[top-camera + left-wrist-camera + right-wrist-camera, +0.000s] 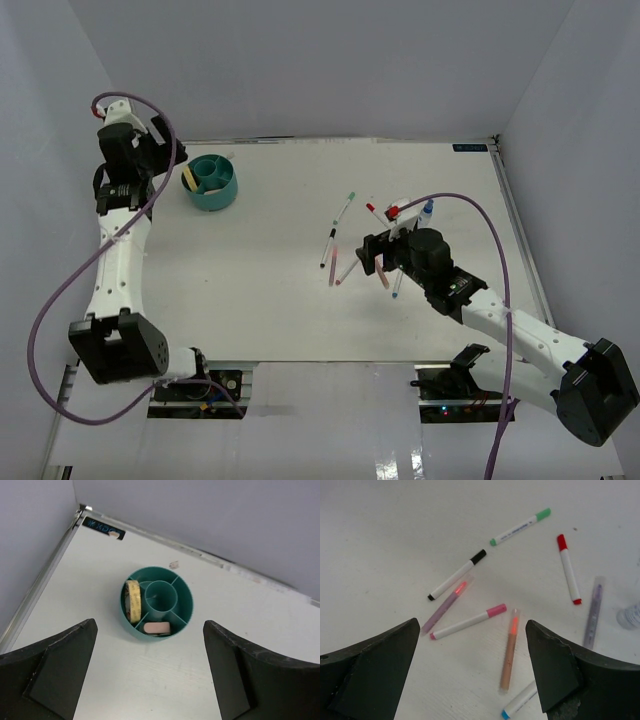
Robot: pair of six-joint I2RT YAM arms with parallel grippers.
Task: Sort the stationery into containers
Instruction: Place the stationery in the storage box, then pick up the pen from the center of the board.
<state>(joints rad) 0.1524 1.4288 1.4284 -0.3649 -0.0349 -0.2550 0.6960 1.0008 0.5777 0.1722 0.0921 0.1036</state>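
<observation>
Ahead of the left tool [150, 630], jaws spread, sits the teal organizer [161, 611].

Organizer [212, 200] far-left on surface [250, 290]; tape roll [132, 601] in its left compartment; markers [467, 622] scattered centre-right, well apart.

Open table [260, 300] between organizer [232, 181] and markers [346, 208], walls [330, 70] close in — far, left, right

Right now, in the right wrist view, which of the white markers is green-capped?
The topmost one: the green-capped marker, lying above the black-capped marker. The pink-capped marker and red-capped marker lie lower in the view.
</observation>
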